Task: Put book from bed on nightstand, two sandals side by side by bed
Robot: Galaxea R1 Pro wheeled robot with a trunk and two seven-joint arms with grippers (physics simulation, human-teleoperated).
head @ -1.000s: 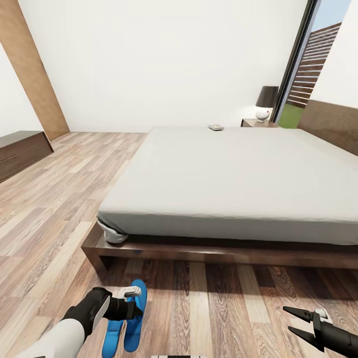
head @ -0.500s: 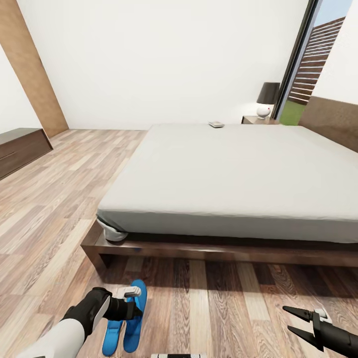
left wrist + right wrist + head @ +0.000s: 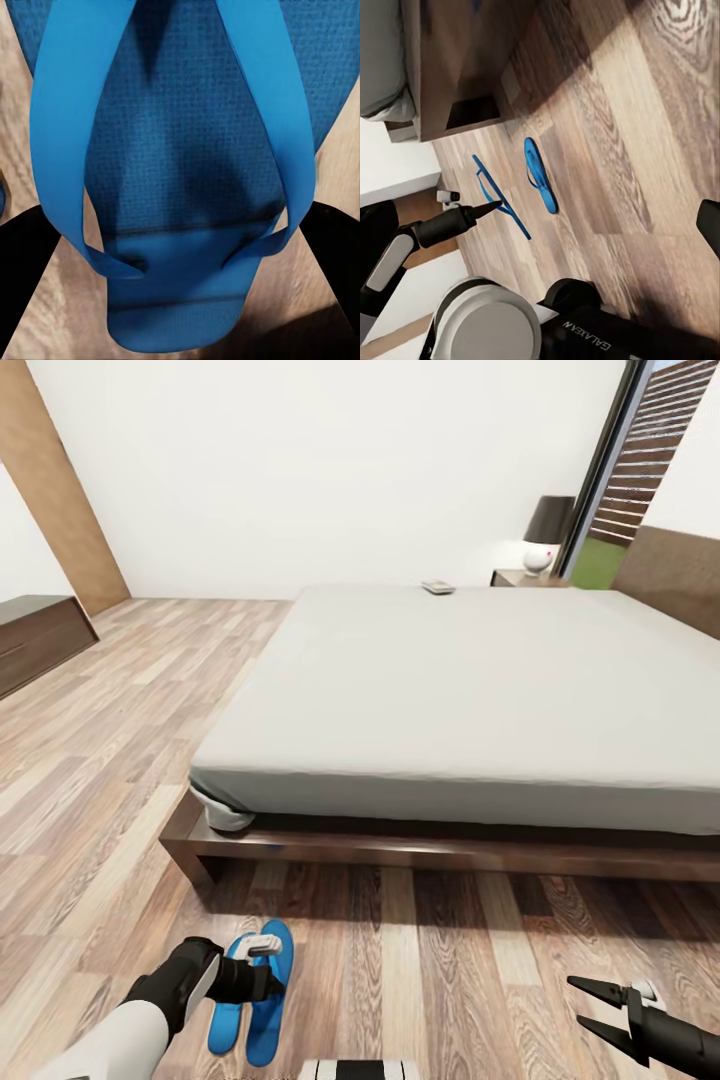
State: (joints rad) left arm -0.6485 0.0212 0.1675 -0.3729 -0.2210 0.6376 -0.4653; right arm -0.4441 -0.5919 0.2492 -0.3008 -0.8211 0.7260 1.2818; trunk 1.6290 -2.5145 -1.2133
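Note:
The light grey bed point(image 3: 450, 690) spans the middle of the head view. The book point(image 3: 437, 587) lies small at its far edge, and a nightstand point(image 3: 515, 577) stands behind that corner. Two blue sandals show close together, one on the floor and one held above it, by the bed's near left corner. My left gripper point(image 3: 262, 960) is shut on the right sandal point(image 3: 275, 1005); the other sandal point(image 3: 225, 1020) lies beside it. In the left wrist view the sandal point(image 3: 180, 172) sits between wide-set fingers point(image 3: 22, 270). My right gripper point(image 3: 590, 1005) is open with nothing in it, at the lower right.
A dark lamp point(image 3: 545, 535) stands on the nightstand by a tall window point(image 3: 625, 470). A low dark dresser point(image 3: 40, 635) stands at the left wall. The bed's wooden frame point(image 3: 300, 850) juts out low above the plank floor point(image 3: 420, 960). The robot's base point(image 3: 495, 322) shows in the right wrist view.
The whole picture has shifted, so the camera has moved. Both arms hold their pose. The sandal in my left gripper stays with it while the other sandal slides with the floor.

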